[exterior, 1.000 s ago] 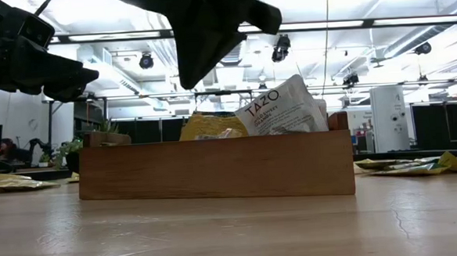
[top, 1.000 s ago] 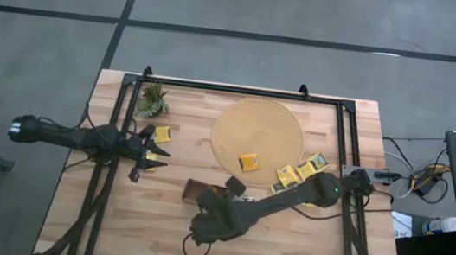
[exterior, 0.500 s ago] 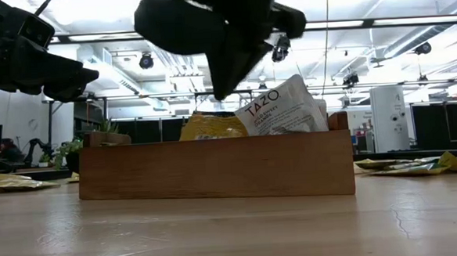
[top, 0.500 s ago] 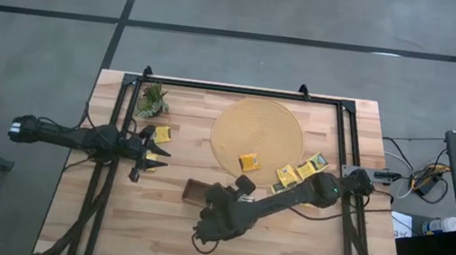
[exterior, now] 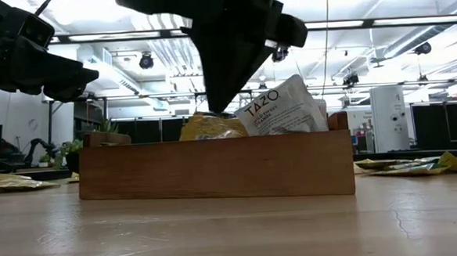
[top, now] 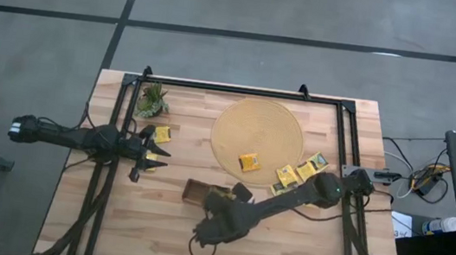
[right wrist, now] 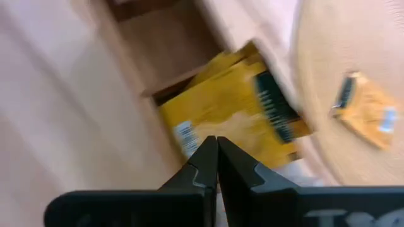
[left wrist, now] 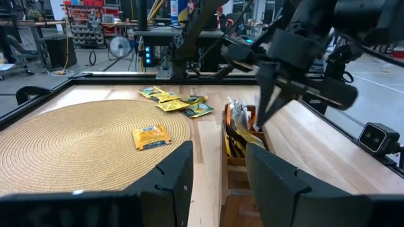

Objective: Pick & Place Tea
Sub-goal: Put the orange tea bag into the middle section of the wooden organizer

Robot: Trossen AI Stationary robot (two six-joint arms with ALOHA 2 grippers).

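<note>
Right wrist view: the right end effector point(right wrist: 216, 154) is seen clenched empty above the tea point(right wrist: 233, 120) standing in the wooden tray point(exterior: 215, 169) (more sachets lie by the round mat point(top: 258, 136)). It should be lifted clear and opened before the next sachet is approached.

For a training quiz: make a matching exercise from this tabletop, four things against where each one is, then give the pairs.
Things:
1. small green plant
2. single yellow sachet
3. wooden tray
4. right gripper

Places:
A. on the round woven mat
B. just above the sachets standing in the tray, fingers shut
C. far left corner of the table, by the frame
D. on the bare table, nearer the front than the mat

Pairs: 1-C, 2-A, 3-D, 4-B
</note>
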